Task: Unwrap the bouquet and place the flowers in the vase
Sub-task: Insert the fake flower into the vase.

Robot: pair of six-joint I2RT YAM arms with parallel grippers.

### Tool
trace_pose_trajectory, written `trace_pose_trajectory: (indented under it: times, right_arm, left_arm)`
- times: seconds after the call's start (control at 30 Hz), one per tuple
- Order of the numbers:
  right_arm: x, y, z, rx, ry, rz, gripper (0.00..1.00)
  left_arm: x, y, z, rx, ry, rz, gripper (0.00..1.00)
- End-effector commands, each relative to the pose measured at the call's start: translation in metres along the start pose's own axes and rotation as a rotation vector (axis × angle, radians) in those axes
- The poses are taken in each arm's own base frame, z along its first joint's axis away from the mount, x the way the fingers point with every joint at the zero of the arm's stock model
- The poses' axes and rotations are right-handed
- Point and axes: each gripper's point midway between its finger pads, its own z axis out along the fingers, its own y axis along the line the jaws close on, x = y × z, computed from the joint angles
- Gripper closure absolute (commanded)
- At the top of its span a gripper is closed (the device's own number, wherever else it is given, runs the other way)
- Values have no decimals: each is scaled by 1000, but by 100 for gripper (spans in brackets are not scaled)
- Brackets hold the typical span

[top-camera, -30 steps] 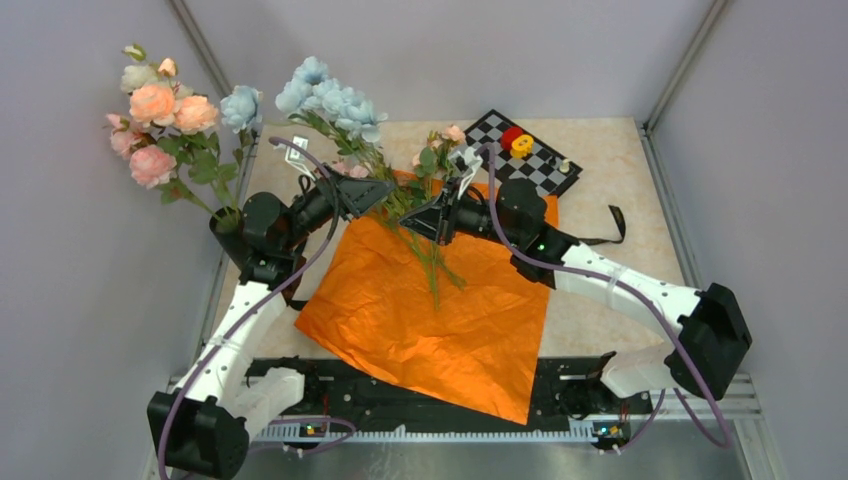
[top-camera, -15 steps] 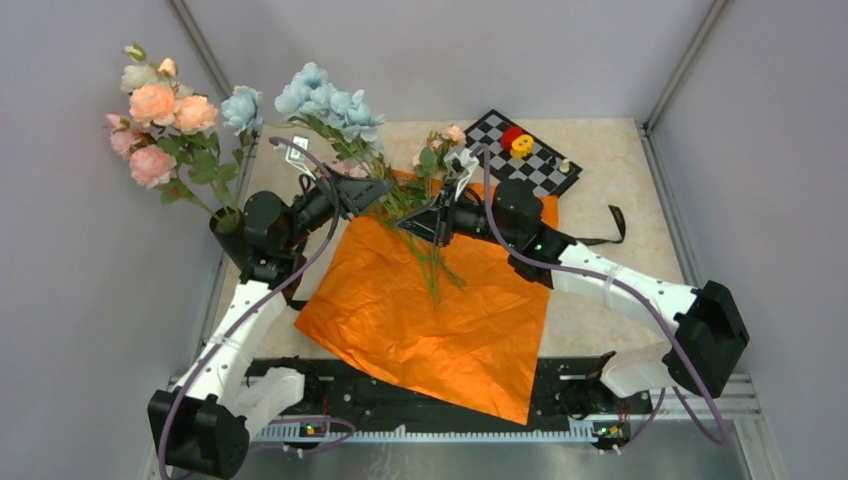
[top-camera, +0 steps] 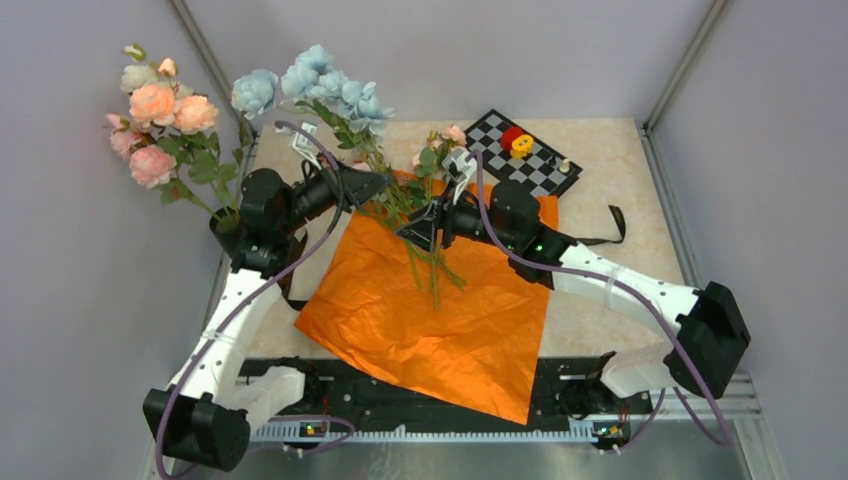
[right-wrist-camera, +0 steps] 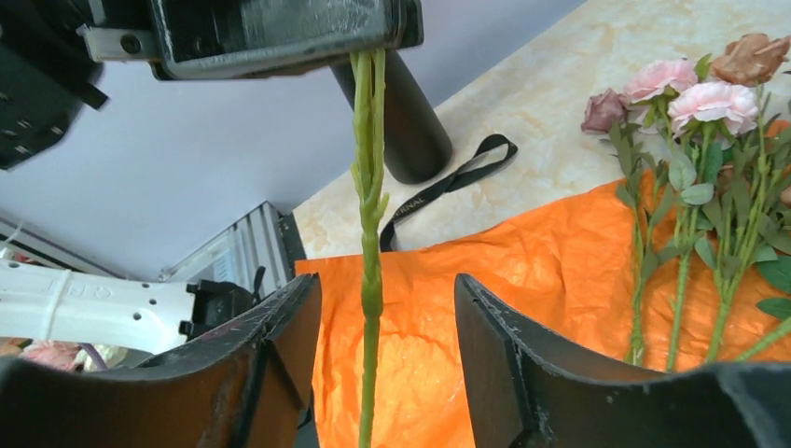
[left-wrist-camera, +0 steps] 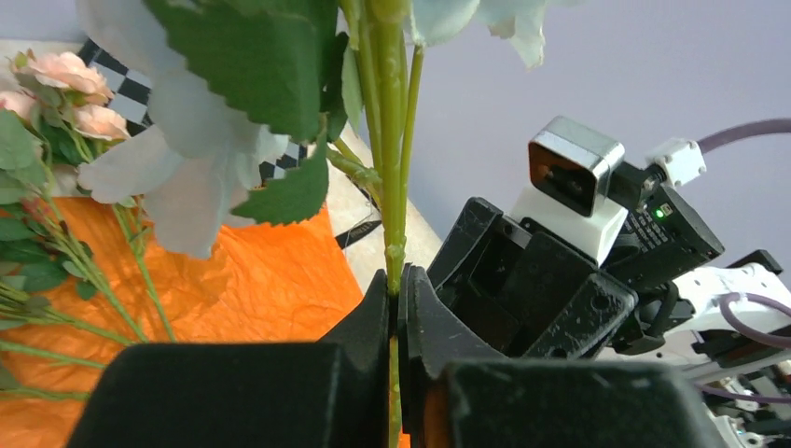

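- While the left gripper (left-wrist-camera: 396, 285) clamps the blue sprig (top-camera: 330, 90) by its stem above the paper (top-camera: 450, 330), the right gripper (right-wrist-camera: 387, 303) gapes around it.
- Blue sprig: likely light, floppy; grip bare stem.
- Vase (right-wrist-camera: 406, 131): worktop (top-camera: 600, 160), left edge.

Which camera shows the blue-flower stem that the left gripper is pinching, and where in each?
Top external: the blue-flower stem slants up and left from the left gripper, above centre.
Left wrist: upright at centre, pinched between the shut fingers.
Right wrist: hangs at centre, between the right gripper's open fingers, untouched.
Shared landmark: the orange paper.
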Motion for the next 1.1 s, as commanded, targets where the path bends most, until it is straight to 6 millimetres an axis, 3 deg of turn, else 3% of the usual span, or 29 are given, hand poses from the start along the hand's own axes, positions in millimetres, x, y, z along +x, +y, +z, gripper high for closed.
trace_pose_trajectory:
  times: [0.0,0.13,0.3,0.47,0.67,0.9,1.07]
  right_arm:
    - [-32,13,-14,14,-79,-83,41]
    - [-32,6,-23,70,-86,-99,34]
    - [-28,-13,-31,178,-66,-113,30]
    - [-24,-36,-44,287,-45,-127,29]
    - [-20,-73,-71,389,-59,-89,28]
    - [-14,-127,-105,536,-51,-31,28]
    - [-14,-149,-122,595,-68,6,28]
  left_arm:
    - [-11,-5,0,-25,62,200,100]
    - [-13,11,-3,-99,109,303,100]
    - [-30,41,-13,-237,125,395,100]
    - [-65,59,-37,-365,45,477,100]
    - [-115,79,-85,-569,-95,509,100]
    - [-154,73,-127,-767,-243,641,100]
    - [-183,57,-157,-880,-390,759,100]
